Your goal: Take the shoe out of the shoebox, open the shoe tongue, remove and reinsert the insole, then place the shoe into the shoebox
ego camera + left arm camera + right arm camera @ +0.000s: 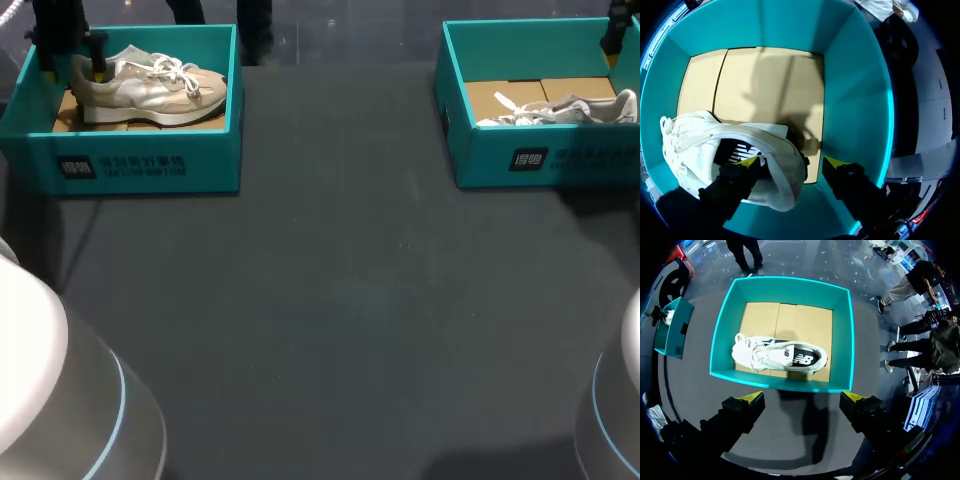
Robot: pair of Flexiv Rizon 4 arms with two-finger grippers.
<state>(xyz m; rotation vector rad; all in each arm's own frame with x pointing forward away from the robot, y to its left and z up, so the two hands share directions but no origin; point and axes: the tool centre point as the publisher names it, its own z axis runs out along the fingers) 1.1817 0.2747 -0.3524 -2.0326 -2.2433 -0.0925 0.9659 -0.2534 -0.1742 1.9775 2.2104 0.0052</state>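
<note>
Left gripper [791, 161] stands open, low inside the left shoebox [855, 90]. One yellow-tipped finger [747, 161] dips into the collar of the shoe [700, 135]; the other is outside, past the heel and apart from it, so only the heel wall lies between them. Right gripper [802, 397] hangs spread wide and holds nothing, high over the table [330, 320] just beside the right shoebox [790, 287]. The tabletop is dark grey and matte, with the two teal boxes well apart along its far edge and a white arm base [50, 400] at each near corner. From the head view the left gripper is a dark shape at the shoe's heel, cut off above, and the right one shows little more than a yellow tip. Whether the inner finger presses the lining cannot be told. Each box has a brown cardboard floor [765, 85]. The left one holds the shoe upright on its sole, toe toward the table's middle. The right one holds a second shoe [780, 355], white and upright on its sole, half hidden behind the front wall from the head view.
</note>
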